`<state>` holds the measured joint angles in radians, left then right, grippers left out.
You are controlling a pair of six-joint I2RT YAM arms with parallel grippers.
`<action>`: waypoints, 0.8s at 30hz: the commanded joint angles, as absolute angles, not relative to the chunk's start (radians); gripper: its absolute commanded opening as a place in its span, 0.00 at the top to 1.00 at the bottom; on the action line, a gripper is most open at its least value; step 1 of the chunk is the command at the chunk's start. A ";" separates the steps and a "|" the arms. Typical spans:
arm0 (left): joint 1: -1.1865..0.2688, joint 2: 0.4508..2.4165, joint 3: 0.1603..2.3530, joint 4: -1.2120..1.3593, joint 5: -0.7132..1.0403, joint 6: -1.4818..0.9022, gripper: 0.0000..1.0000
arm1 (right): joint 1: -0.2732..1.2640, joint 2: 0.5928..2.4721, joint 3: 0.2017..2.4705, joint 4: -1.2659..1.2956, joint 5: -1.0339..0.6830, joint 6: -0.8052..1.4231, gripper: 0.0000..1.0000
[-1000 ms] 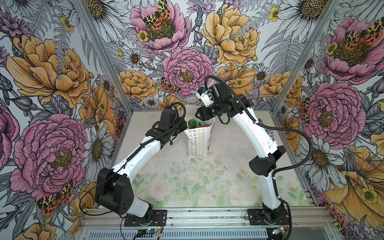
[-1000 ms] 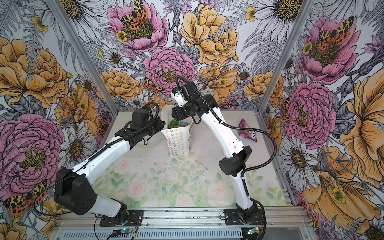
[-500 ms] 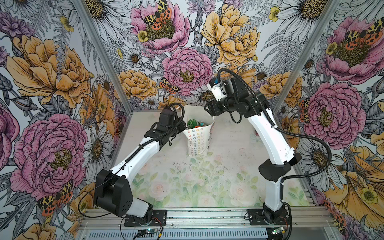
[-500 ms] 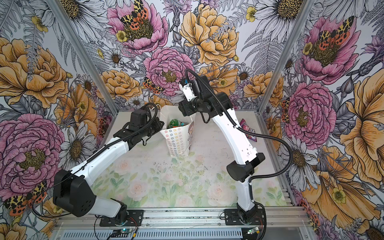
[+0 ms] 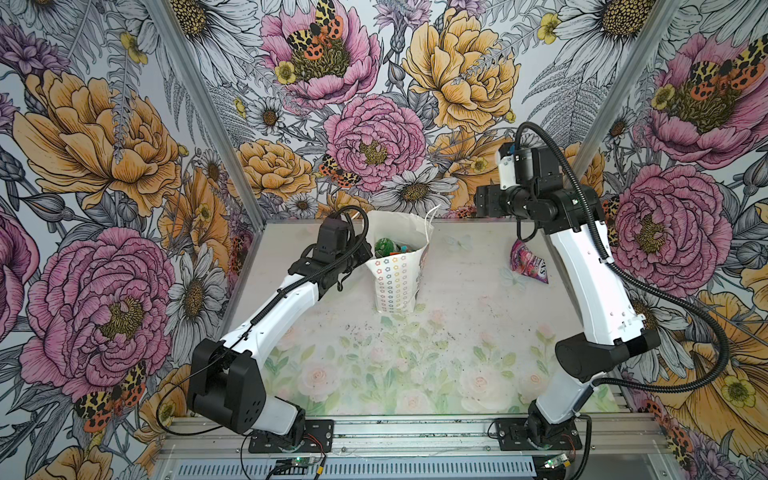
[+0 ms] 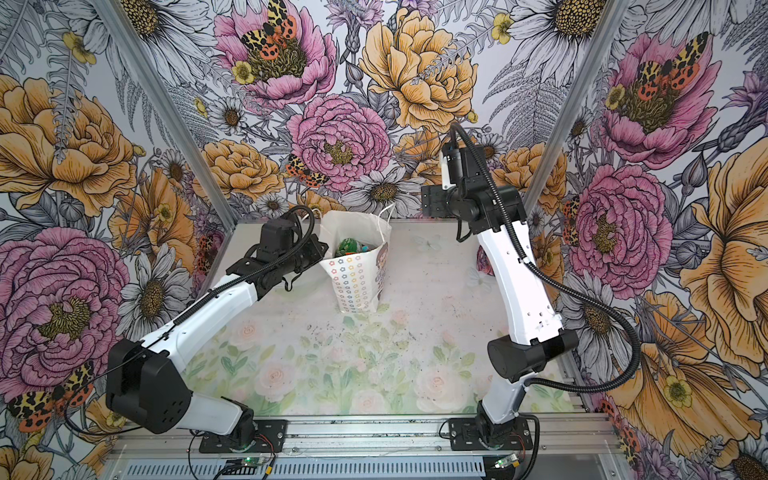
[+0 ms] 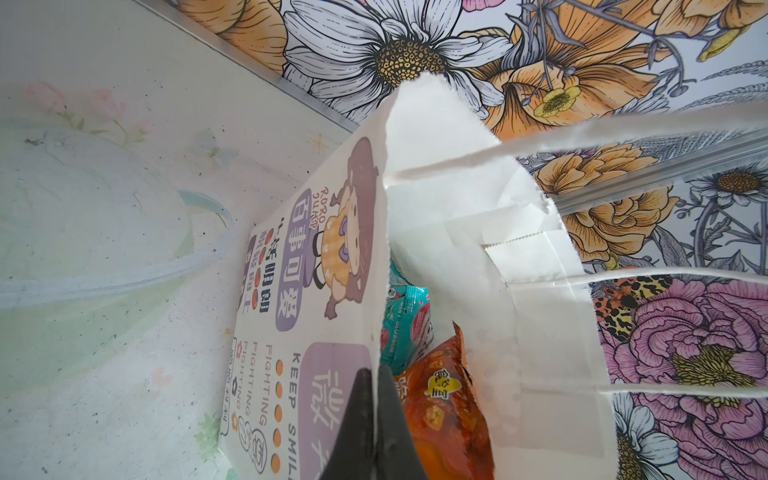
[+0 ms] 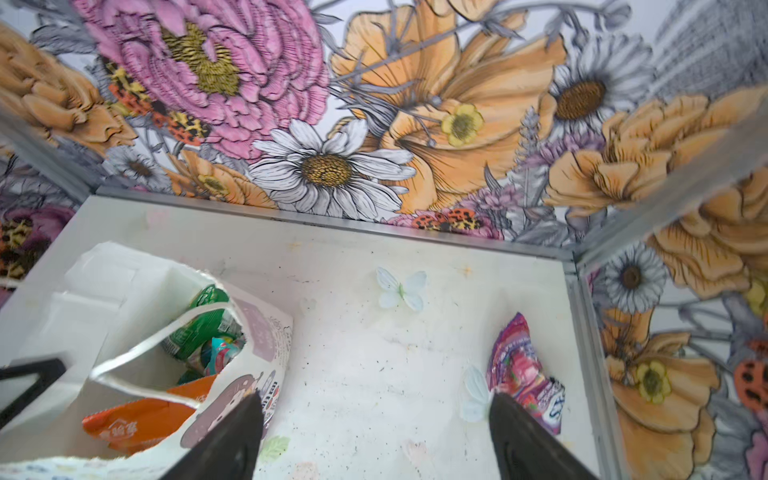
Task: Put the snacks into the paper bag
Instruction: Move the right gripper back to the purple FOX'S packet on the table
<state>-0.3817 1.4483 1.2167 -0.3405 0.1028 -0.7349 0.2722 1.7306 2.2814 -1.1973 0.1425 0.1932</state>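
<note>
Pinches bag [image 7: 332, 249] rim with left gripper [image 7: 374, 399], jaws shut tight on the paper wall. Holds right gripper [image 8: 374, 399] raised over table [image 5: 457, 291], jaws spread wide, gripping nothing. Stands bag upright near table's back edge in both top views, mouth open, plain white inside. Shows snacks within: green packet [image 8: 195, 332] deepest, teal packet [image 8: 222, 353] beside it, orange packet [image 8: 133, 419] nearest the mouth and just beside the left fingers [image 7: 395, 419]. Has purple packet [image 5: 528, 266] lying flat on table, well apart from bag on its right, close to right arm [image 5: 582, 270]. Hides most of that packet behind the arm in a top view [image 6: 484, 264].
</note>
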 commanded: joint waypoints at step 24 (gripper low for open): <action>-0.376 1.448 1.240 -0.298 0.103 -0.738 1.00 | -0.320 1.844 1.683 -0.832 -0.265 0.649 0.00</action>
